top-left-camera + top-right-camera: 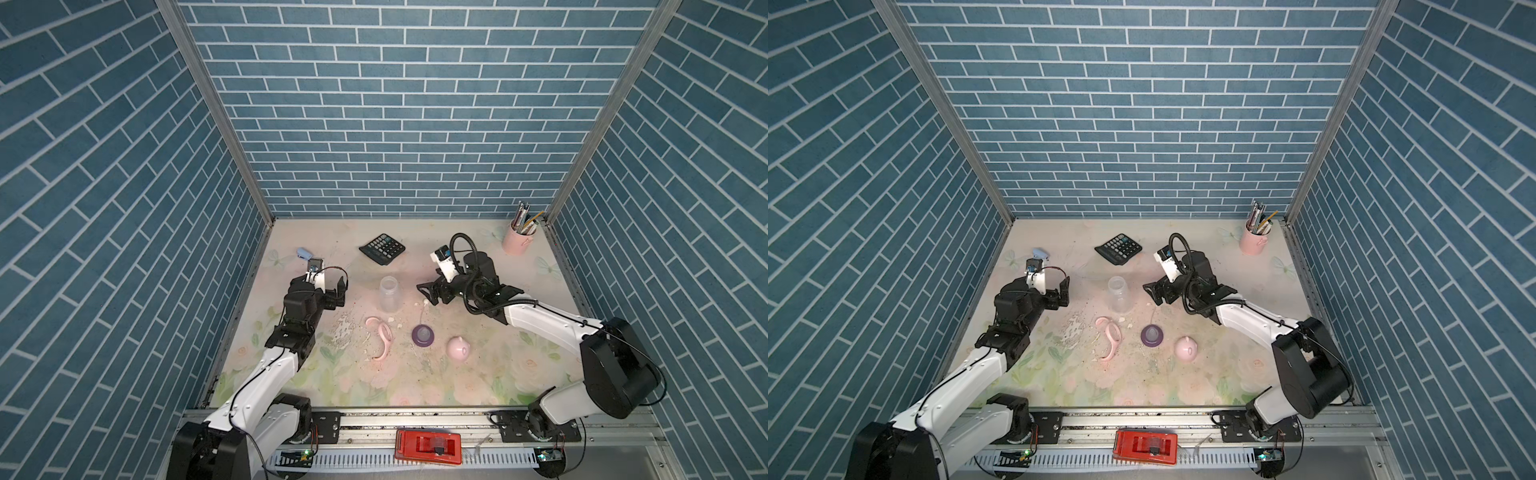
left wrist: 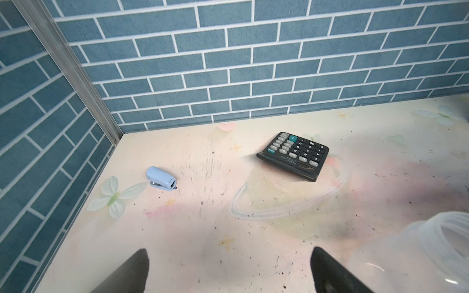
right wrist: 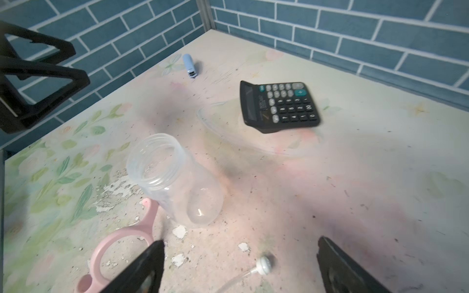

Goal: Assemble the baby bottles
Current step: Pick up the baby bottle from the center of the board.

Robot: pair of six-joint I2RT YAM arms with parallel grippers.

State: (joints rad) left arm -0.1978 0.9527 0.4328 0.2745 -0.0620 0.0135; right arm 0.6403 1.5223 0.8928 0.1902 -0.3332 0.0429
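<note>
The bottle body [image 1: 390, 294] stands centre of the table [image 1: 332, 386]; handle ring [image 1: 380, 337], collar [image 1: 423, 334] and cap [image 1: 458, 347] lie before it, calculator [image 1: 382, 248] behind.

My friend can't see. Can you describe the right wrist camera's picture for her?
A clear bottle body stands open on the flowery table, beyond the open right gripper. A pink handle ring, calculator and blue stapler lie nearby.

Bottle body [image 1: 390, 294] stands upright between left tool [image 1: 342, 294] and right tool [image 1: 423, 294].
</note>
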